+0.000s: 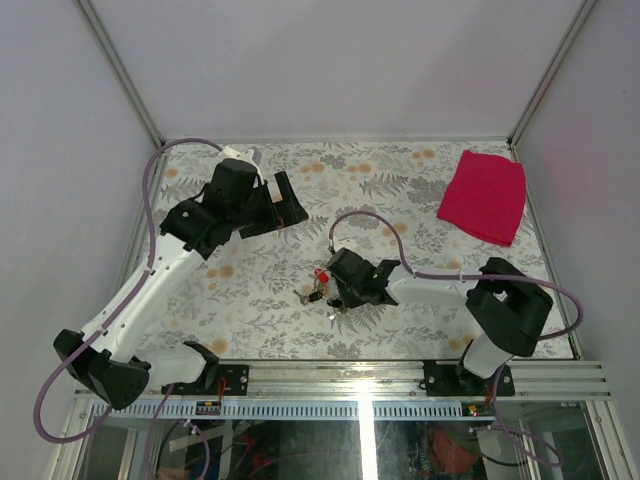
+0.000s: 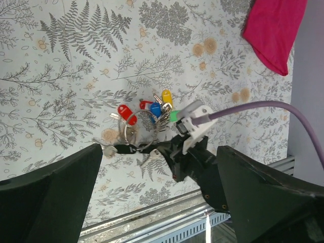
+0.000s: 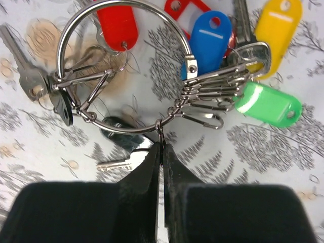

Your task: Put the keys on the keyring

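1. Pinching is the job of the right gripper [image 3: 162, 148] now: its two fingers are pressed tight together at the bottom of the keyring [image 3: 63, 38]. It may be the ring itself or a tiny wire loop hanging from it; I cannot tell which.
2. I think it grabs there so the ring cannot slide about while a key gets pushed on.
3. Most of the keys [image 3: 207, 43], with red, blue, yellow and green heads, sit bunched at the ring, lying flat on the flowery table [image 1: 260, 290] near the middle.
4. One plain silver key [image 3: 23, 68] lies at the ring's left side, and a small one lies under it. Whether they are hooked on, I cannot tell.
5. The right arm reaches in low from the right, its wrist down close to the table.
6. The left gripper [image 1: 288, 203] has its fingers spread wide with nothing in them.
7. It hangs high, well apart from the keys, looking down at them, likely waiting for its turn.
8. A red cloth [image 1: 483, 195] lies far off in the back right corner.
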You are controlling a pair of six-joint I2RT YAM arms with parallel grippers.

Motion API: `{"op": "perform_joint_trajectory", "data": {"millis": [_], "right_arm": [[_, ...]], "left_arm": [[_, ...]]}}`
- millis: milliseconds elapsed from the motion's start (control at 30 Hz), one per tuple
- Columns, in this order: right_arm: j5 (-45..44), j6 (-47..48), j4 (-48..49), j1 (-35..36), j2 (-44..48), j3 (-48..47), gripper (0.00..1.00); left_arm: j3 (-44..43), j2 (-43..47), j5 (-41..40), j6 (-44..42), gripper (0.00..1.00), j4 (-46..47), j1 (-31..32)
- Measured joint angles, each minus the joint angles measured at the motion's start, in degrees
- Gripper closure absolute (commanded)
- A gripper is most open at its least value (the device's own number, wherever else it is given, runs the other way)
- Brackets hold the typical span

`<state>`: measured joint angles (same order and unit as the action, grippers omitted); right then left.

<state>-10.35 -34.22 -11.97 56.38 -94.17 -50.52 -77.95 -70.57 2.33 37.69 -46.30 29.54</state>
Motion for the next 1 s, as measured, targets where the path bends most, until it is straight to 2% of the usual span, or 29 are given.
{"op": "perform_joint_trajectory", "data": {"millis": [100, 300, 400, 567, 833, 1000], "right_arm": [[-0.57, 2.69, -1.2, 0.0, 2.62, 2.08, 1.0], [-3.37, 7.28, -7.8, 0.0, 7.93, 5.14, 0.83], [-5.33, 8.15, -11.78, 0.02, 10.25, 5.46, 0.72], [-9.66, 8.11, -16.17, 0.02, 15.72, 5.46, 0.6], [-9.75, 6.38, -16.96, 0.02, 19.17, 2.1, 0.54], [-6.73, -0.63, -12.09, -0.13, 16.98, 0.13, 0.48]], "left_arm": [[0.83, 0.0, -0.04, -0.85, 0.0, 0.07, -0.02], [2.71, 0.0, -1.07, -4.11, 0.0, 0.13, -0.02], [3.04, -0.02, -2.08, -5.97, 0.0, 0.11, -0.04], [3.8, -0.33, -3.74, -8.55, 0.0, 0.11, -0.04], [8.57, -0.74, -3.85, -11.45, 0.0, 0.66, -0.04], [9.92, -0.72, -3.87, -12.02, 0.0, 1.4, -0.04]]}}
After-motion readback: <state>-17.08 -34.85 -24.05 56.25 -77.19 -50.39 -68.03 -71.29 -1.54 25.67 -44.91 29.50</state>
